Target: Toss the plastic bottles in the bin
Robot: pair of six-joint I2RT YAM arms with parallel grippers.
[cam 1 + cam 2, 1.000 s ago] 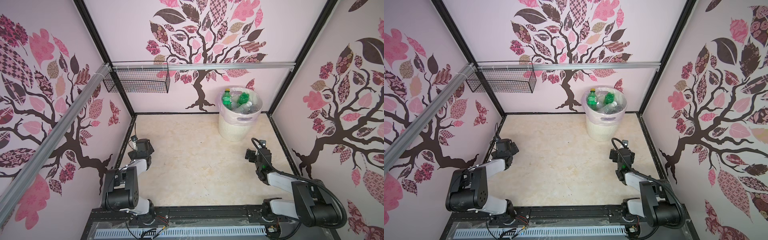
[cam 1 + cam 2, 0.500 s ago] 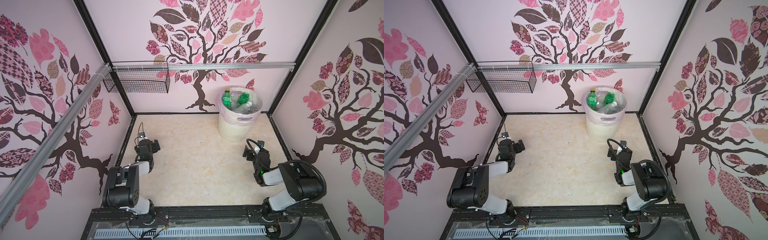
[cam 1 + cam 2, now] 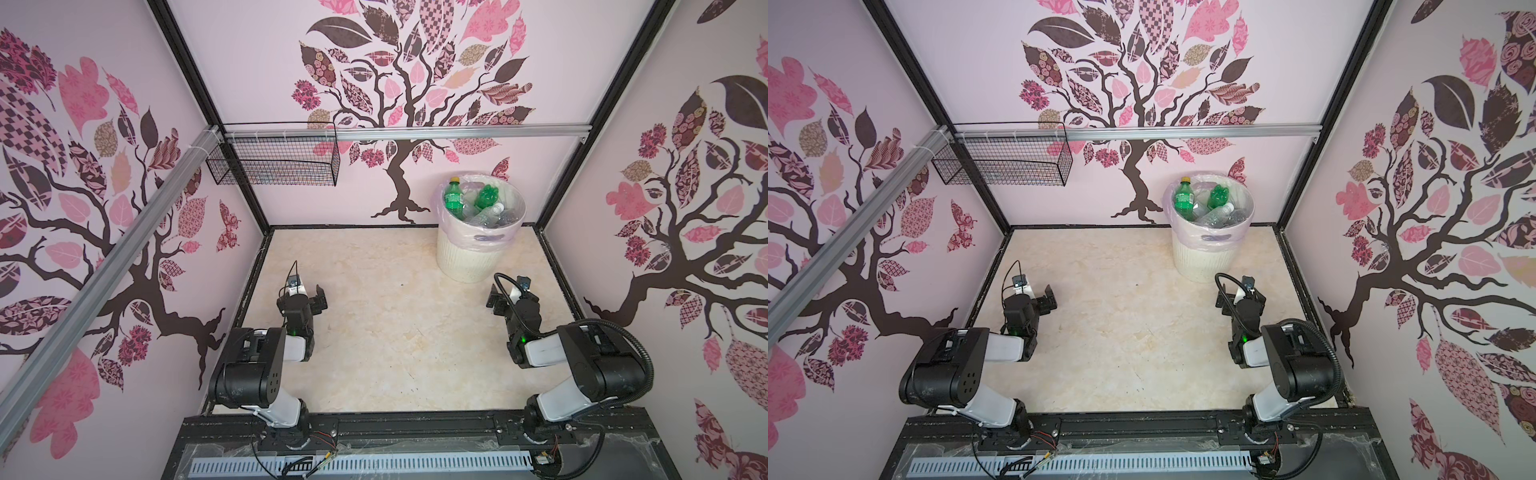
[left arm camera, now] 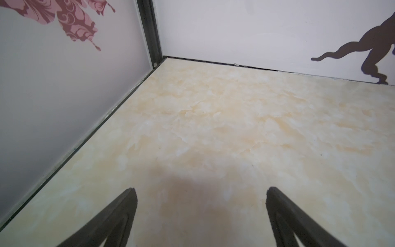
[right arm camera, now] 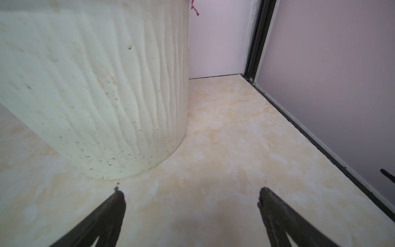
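The plastic bottles point(image 3: 478, 204) lay heaped inside the bin point(image 3: 468, 259), filling it to the rim. Two were green, one of them standing with a yellow cap up, and the rest were clear and lay crosswise among them. The bin was round, cream-white and ribbed, with a pale lilac bag folded over its rim. It stood toward the far right corner of the surface point(image 3: 395, 332), close to the back edge.

The surface was a cream, marbled sheet. Pale pink walls with a dark tree and patterned leaves closed it in on three sides, with black posts in the far corners. A black wire basket point(image 3: 276, 164) hung from a metal rail above the far left corner.

Both top views showed the bottles point(image 3: 1209, 208) in the bin point(image 3: 1204, 259), which neither wrist view did. The right wrist view showed the bin's wall point(image 5: 96, 85) close up, flecked with dark specks, just beyond the right gripper point(image 5: 191, 190), whose jaws stood wide apart and held nothing. The left wrist view showed only bare surface, the far left corner and a tree root, with the left gripper point(image 4: 201, 189) spread wide and empty.
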